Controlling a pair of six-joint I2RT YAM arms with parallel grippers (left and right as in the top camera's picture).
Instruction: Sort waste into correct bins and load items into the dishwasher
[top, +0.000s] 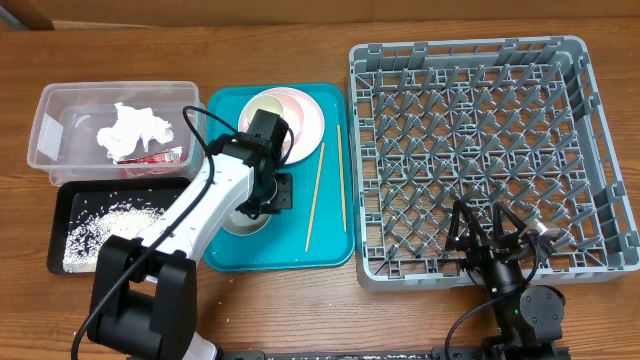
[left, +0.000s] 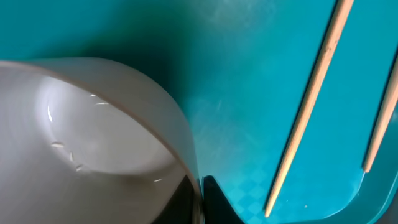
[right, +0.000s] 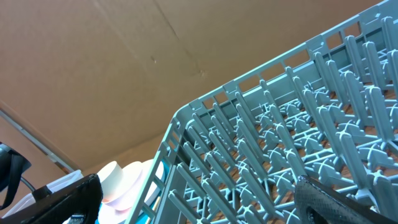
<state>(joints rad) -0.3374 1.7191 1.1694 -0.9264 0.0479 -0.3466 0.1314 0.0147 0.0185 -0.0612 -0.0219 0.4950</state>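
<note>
The left claw (left: 198, 200) is sitting right at the rim of the pale grey-green bowl (left: 93, 137); whether it is pinching I cannot tell. I am judging that letting go of the rim and backing away are being called for. The bowl is resting mouth-up in the near-left part of the teal tray (top: 330, 250), round, showing no long axis. The right claw (top: 480, 215) is hanging spread, well right of the tray.

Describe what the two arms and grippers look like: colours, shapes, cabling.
Left arm: white shell links, black joints and base, black cable looping beside it; left gripper black. Right arm: all black with a small silver part; right gripper has slim black fingers.
</note>
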